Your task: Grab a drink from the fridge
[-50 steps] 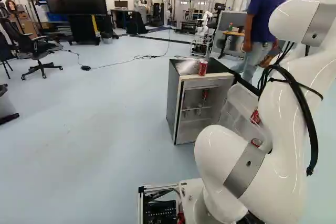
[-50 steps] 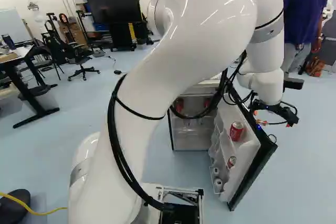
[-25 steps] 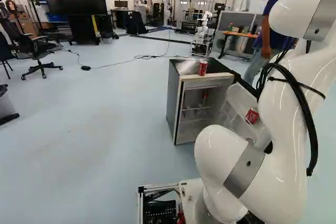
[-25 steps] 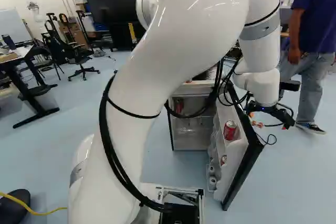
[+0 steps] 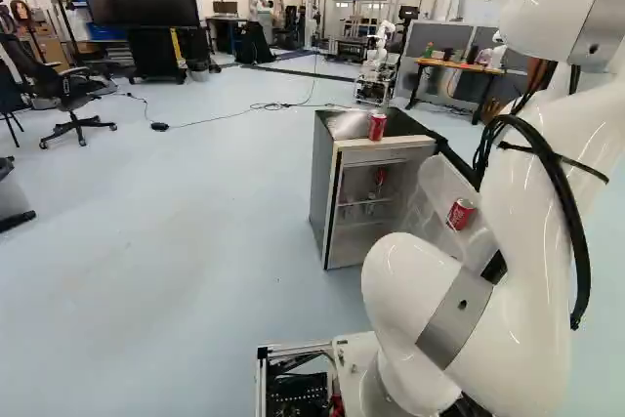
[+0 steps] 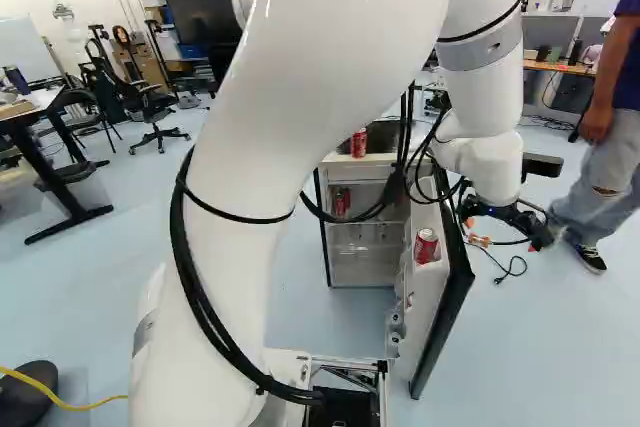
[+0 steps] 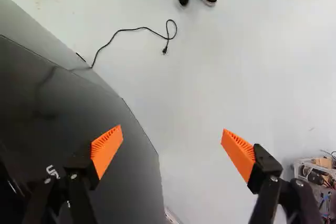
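Right base view, and from over here I can pick out the drink that seems easiest to reach, a red can (image 6: 426,246) standing in the shelf on the inner side of the fridge's door (image 6: 452,292), where the shelf wall probably keeps it upright. Another, the top can (image 5: 377,126), stands on the fridge (image 5: 323,178) itself, and an inner can (image 6: 342,201) shows inside, so I couldn't swear which one is wanted. The door hangs well open, which bares both the shelf and the inside. Out past its dark outer face is the gripper (image 7: 172,128), fingers spread wide with nothing in their grasp, one of the orange pads (image 7: 106,148) over that dark face and the other over the floor (image 7: 197,87). Whether it touches the door I can't tell; my guess is it's there to push the door toward shut. The white arm (image 6: 330,97) reaches high over to that side, so next it would need to come around to the shelf side, minding the door's edge, which it could knock and rattle the can loose
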Motion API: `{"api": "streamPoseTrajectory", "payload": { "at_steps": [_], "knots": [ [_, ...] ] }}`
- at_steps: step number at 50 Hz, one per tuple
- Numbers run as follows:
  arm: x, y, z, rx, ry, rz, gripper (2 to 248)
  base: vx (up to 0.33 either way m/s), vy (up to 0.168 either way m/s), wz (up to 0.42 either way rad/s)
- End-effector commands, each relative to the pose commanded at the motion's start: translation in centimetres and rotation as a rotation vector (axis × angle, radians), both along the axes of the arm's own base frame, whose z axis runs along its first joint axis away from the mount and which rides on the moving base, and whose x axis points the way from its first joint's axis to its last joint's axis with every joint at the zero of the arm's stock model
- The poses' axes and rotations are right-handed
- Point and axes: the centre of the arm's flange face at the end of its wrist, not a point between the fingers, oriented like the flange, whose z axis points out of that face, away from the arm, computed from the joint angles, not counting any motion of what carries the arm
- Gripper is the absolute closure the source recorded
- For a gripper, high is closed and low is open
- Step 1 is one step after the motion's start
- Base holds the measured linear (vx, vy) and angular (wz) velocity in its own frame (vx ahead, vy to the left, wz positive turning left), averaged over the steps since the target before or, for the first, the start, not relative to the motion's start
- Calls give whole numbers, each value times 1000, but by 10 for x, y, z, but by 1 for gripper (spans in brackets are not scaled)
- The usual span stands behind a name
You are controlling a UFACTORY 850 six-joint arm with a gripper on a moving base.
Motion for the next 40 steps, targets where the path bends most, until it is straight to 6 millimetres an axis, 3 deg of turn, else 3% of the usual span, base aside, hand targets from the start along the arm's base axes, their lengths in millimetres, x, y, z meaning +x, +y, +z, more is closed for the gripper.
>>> {"api": "streamPoseTrajectory", "payload": {
  "at_steps": [40],
  "knots": [
    [-26,55,3,37,26,18,3,0,0,0]
  ]
}}
